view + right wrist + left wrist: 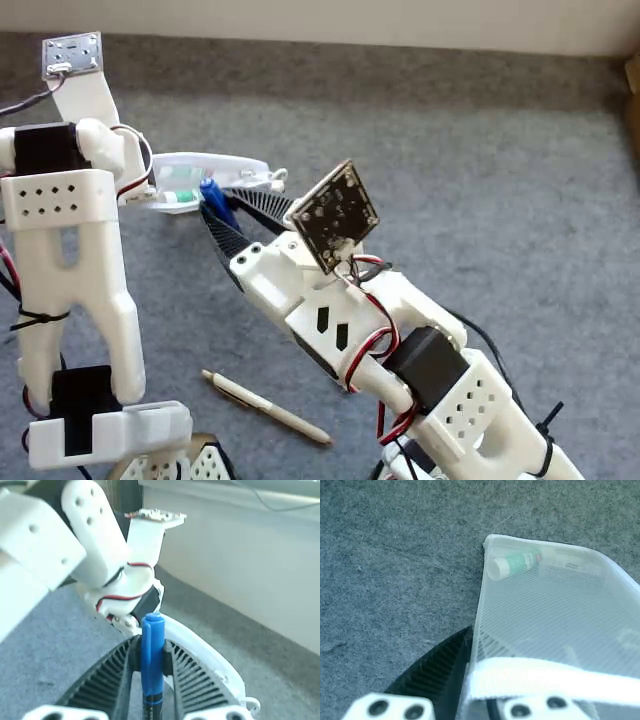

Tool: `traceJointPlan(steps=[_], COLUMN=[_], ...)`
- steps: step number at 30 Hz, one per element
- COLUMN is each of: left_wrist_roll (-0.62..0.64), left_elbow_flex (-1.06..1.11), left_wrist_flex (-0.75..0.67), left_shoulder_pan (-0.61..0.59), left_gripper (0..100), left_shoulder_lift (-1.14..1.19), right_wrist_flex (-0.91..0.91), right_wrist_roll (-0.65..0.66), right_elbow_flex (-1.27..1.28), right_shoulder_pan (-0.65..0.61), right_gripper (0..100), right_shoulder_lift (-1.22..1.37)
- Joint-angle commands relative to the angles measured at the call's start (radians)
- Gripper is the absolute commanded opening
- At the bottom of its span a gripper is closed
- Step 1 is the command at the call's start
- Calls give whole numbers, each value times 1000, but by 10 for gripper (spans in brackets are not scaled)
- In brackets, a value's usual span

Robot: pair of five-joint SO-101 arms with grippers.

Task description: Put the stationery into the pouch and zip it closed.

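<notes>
Your left wrist view shows the left tool (470, 672) clamped on the translucent ribbed pouch (555, 615), with a green-and-white tube (512, 564) inside. Your right wrist view shows the right tool (150, 647) pinching a blue marker (151, 630) between ribbed black fingers (115, 677). From above, a beige pen (265, 405) lies on the grey felt surface (480, 180)

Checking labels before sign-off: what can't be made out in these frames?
High view: whether the pouch mouth is open or zipped; the right tool covers it.
Right wrist view: lower end of the blue marker, cut by the frame edge.
Left wrist view: pouch contents beyond the green tube, blurred by mesh.
</notes>
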Motion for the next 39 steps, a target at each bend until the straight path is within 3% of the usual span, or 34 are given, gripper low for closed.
traceJointPlan(steps=[1, 15, 24, 34, 39], left_wrist_roll=[6, 6, 6, 6, 6], left_elbow_flex=[15, 51, 51, 51, 53], left_wrist_flex=[-23, -55, -52, -52, -51], left_shoulder_pan=[-18, -16, -16, -16, -16], left_gripper=[5, 5, 5, 5, 5], left_shoulder_lift=[-5, -10, -10, -10, -10], right_wrist_flex=[-102, -447, -868, -1082, -1132], right_wrist_roll=[-6, -9, -3, -9, -9], right_elbow_flex=[-64, -48, 160, 182, 182], right_shoulder_pan=[-13, -8, -8, 131, 139], right_gripper=[3, 4, 4, 4, 4], right_shoulder_lift=[-25, -24, -24, 177, 257])
